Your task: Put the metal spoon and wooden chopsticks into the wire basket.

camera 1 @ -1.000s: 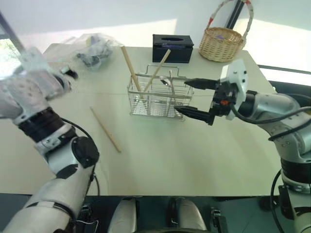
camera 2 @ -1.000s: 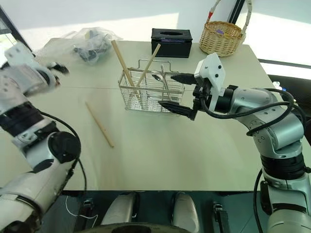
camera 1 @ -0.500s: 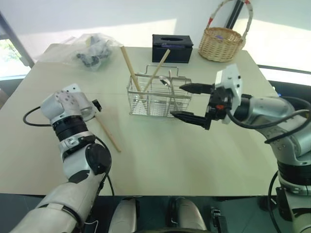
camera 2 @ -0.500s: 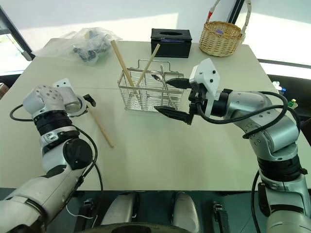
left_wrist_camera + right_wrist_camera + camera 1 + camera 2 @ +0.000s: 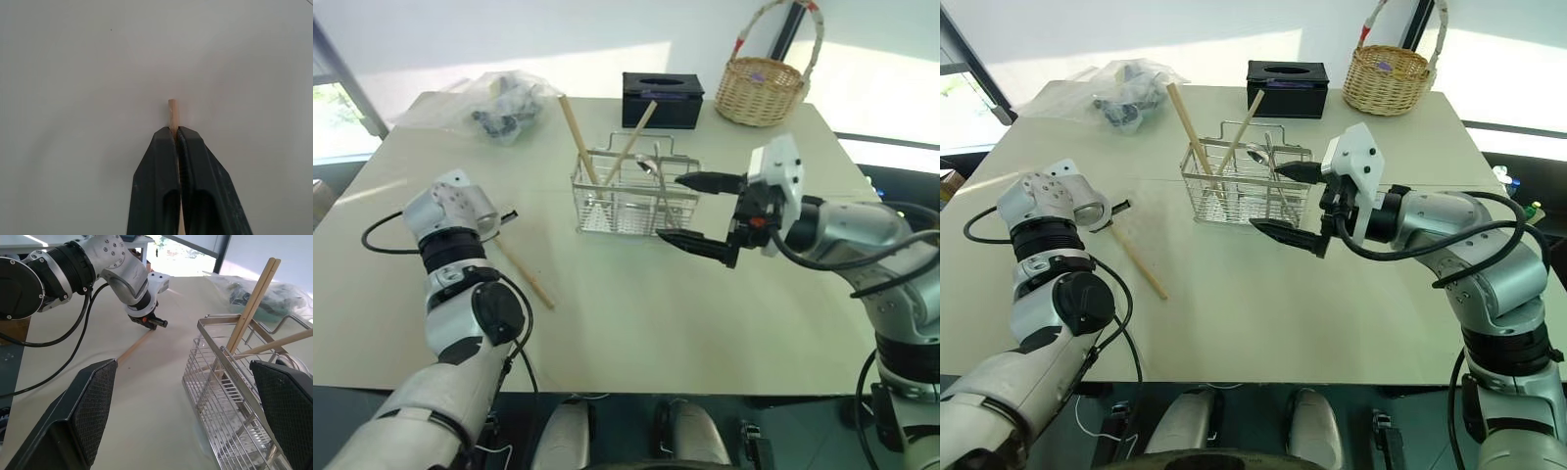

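so, table (image 5: 636,313) noted first: wire basket (image 5: 631,196) stood mid-table, three chopsticks (image 5: 576,137) and spoon (image 5: 649,168) already propped inside. right gripper (image 5: 697,211) held just beside basket, jaws wide apart, nothing held. left gripper (image 5: 177,142) clamped on far end of last chopstick (image 5: 524,272), which lies flat on table left of basket. step judged: pickup of last stick. next called for: lift, carry over basket, tip upright, drop in.
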You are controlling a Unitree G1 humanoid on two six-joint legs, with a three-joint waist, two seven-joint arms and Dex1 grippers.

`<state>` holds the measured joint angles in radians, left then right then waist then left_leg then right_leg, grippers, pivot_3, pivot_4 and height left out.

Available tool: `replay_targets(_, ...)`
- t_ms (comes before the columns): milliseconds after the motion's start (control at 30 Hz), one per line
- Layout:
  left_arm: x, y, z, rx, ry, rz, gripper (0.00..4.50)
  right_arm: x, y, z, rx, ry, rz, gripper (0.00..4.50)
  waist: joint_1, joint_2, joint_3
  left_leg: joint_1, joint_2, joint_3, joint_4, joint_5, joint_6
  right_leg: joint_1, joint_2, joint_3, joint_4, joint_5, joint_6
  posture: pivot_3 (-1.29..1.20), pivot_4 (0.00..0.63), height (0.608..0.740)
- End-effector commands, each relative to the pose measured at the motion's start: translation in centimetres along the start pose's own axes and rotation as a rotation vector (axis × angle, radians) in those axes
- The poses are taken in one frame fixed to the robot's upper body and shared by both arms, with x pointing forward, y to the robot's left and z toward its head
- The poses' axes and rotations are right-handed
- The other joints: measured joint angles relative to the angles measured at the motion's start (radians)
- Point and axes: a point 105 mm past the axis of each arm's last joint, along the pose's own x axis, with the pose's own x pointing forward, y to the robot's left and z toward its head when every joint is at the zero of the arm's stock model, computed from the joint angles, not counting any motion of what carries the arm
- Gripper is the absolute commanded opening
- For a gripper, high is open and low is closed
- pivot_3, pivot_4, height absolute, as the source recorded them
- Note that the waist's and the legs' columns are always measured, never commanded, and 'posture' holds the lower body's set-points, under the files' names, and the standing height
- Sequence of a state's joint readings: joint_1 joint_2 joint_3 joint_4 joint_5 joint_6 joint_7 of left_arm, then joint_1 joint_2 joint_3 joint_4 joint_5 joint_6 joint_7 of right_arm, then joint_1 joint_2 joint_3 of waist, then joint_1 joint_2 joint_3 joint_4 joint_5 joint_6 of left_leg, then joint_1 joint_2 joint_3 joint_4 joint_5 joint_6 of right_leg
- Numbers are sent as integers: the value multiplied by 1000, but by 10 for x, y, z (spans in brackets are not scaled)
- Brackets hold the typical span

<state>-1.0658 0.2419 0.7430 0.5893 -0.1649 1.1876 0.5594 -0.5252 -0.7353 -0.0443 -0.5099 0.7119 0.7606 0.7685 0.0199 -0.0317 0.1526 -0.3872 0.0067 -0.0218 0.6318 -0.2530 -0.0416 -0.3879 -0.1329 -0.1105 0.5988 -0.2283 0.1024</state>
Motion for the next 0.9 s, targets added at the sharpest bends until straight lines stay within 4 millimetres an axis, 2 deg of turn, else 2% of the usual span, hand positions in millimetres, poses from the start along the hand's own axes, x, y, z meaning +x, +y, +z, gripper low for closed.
replay_targets(33,1,-5,-7,-20,37,-28,42,-4,0,12,-43,-29,-12,4500,-3,0,0,0,0,0,0,0,0,0,0,0,0,0,0,0,150,706)
replay_targets(167,0,-4,-3,-58,28,-39,42,-4,-1,12,-45,-28,-10,4500,-3,0,0,0,0,0,0,0,0,0,0,0,0,0,0,0,150,706)
replay_targets(333,-2,11,11,-85,-11,-17,42,-4,-3,13,-53,-30,-11,4500,-7,0,0,0,0,0,0,0,0,0,0,0,0,0,0,0,150,706)
replay_targets(400,-6,20,26,-95,-76,-14,42,-4,-4,13,-53,-32,-16,4500,-8,-1,0,0,0,0,-1,0,0,-1,0,0,0,0,0,0,150,706)
replay_targets(500,-15,38,62,-105,-244,-7,42,-4,-5,12,-52,-34,-22,4500,-15,-2,1,-1,1,1,-1,0,0,-2,1,0,0,0,0,0,150,706)
replay_targets(633,-35,73,115,-164,-477,10,42,-5,-4,13,-50,-39,-22,4500,-15,-2,1,-2,2,1,-2,3,-5,-4,2,0,0,0,0,0,150,706)
replay_targets(700,-58,81,147,-180,-647,-36,42,-6,-5,13,-48,-38,-23,4500,-11,-2,1,-2,2,2,-2,2,-4,-4,2,0,-1,0,0,0,150,706)
replay_targets(767,-84,78,173,-178,-803,-119,42,-7,-6,12,-46,-37,-24,4500,-3,-4,2,-3,2,2,-2,2,-4,-4,1,0,-1,0,0,0,150,706)
replay_targets(833,-133,57,204,-134,-1031,-314,42,-7,-7,13,-46,-34,-25,4500,6,-6,2,-4,2,1,-1,2,-4,-3,1,-1,-2,0,0,0,150,706)
replay_targets(900,-169,41,216,-102,-1171,-469,42,-7,-8,14,-46,-32,-25,4500,20,-7,2,-4,1,1,-1,2,-3,-3,1,-1,-3,0,0,0,150,706)
